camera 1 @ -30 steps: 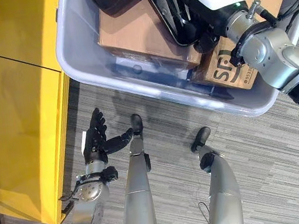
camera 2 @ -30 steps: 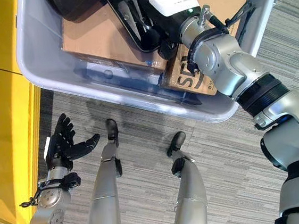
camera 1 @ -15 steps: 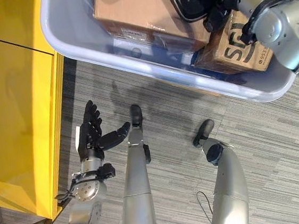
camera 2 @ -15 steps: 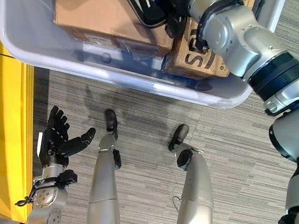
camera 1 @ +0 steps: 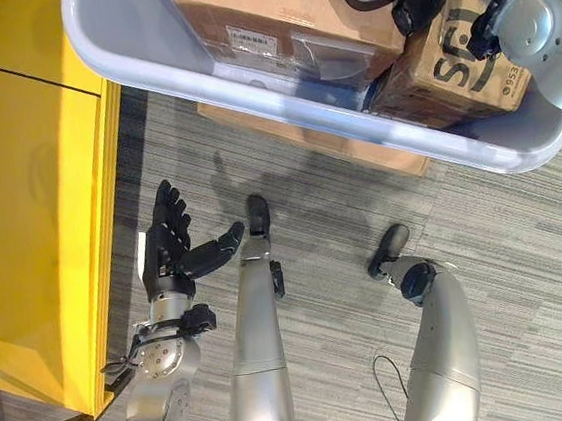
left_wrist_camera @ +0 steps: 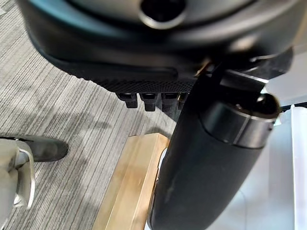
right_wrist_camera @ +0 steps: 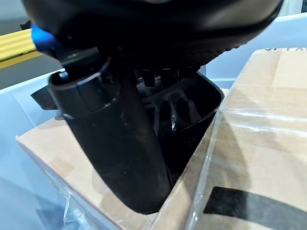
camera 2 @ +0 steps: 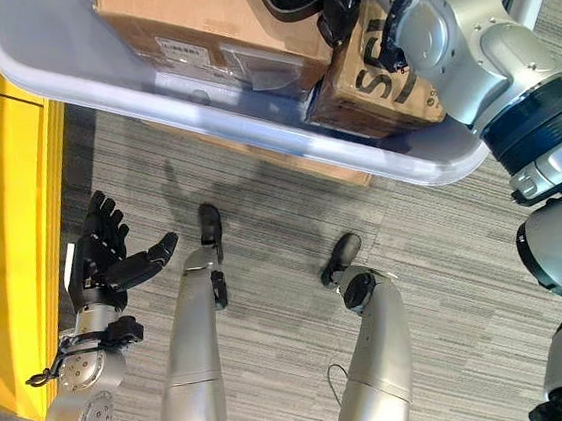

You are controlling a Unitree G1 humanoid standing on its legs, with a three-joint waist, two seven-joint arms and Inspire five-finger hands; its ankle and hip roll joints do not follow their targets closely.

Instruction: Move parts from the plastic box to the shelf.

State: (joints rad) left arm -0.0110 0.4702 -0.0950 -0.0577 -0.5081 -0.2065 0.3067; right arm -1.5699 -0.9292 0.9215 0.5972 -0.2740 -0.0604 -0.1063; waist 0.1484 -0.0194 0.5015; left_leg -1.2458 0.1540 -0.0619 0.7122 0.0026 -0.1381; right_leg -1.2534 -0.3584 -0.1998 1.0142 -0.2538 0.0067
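the left hand hangs low beside the tall yellow shelf unit, palm up, fingers straight and spread wide, thumb standing out toward the robot's middle, holding nothing. the yellow panel lies just to its outer side; grey striped carpet is under it. a little past its fingertips, up and toward the centre, sits the pale translucent plastic box, resting on a flat wooden pallet whose edge shows beneath it.

further off, the right hand reaches into that box. in its own wrist view the thick dark thumb lies along the edge of a black ribbed plastic part, with the fingers behind it, down against or into the part. from these views i cannot tell whether the fingers have closed round it or merely rest on it. the part sits just under the hand, lying across a brown cardboard carton with a white label, and beside a second taped cardboard carton with bold black print that lies to the hand's outer side, its film-wrapped top close by the thumb.

the step in hand looks like the pick: the right hand is at the part, which is in the box and not yet lifted out. next would be a firm closure on the part's rim, a lift clear of the box wall and cartons, then a carry across to the yellow shelf on the far side from this hand, perhaps with a hand-over to the waiting open left hand.
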